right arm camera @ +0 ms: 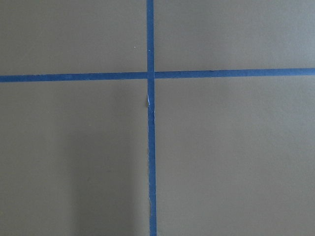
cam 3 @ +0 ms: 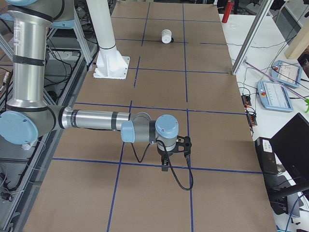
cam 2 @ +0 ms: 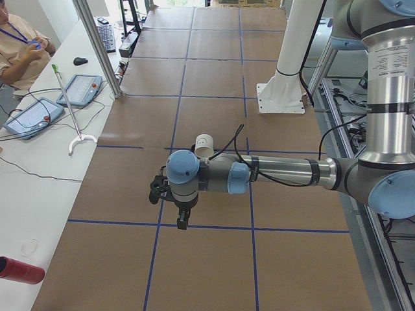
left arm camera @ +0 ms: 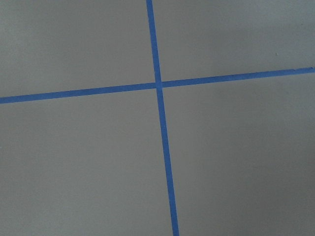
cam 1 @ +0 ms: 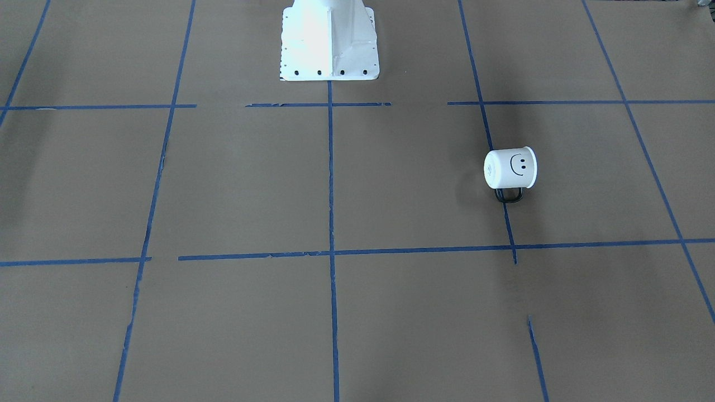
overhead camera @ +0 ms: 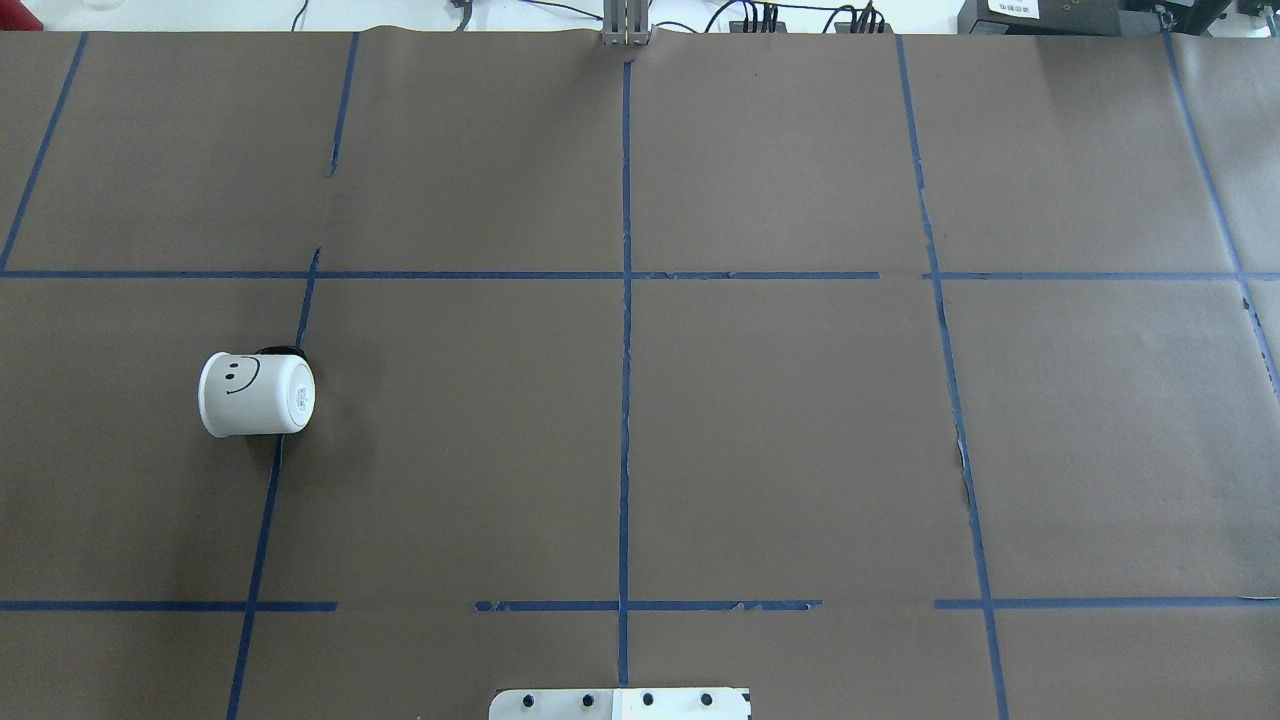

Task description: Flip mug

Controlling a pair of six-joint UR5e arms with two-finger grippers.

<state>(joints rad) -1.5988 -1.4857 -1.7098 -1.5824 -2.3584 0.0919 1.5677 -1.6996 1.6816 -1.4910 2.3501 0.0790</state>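
Note:
The white mug (overhead camera: 257,394) lies on its side on the brown paper table, on the robot's left. Its smiley faces up, its base points toward the table's middle, and its black handle (cam 1: 508,195) is on the far side from the robot. It also shows in the front view (cam 1: 510,167), the left view (cam 2: 204,145) and the right view (cam 3: 166,36). My left gripper (cam 2: 181,222) hangs above the table a little short of the mug, and I cannot tell its state. My right gripper (cam 3: 165,166) hangs over the table's other end, state unclear. The wrist views show only tape lines.
Blue tape lines (overhead camera: 625,350) grid the table. The white robot pedestal (cam 1: 329,39) stands at the robot's edge. A side bench holds teach pendants (cam 2: 32,116), a grabber stick (cam 2: 68,107) and a red cylinder (cam 2: 19,269). A person (cam 2: 19,48) sits there.

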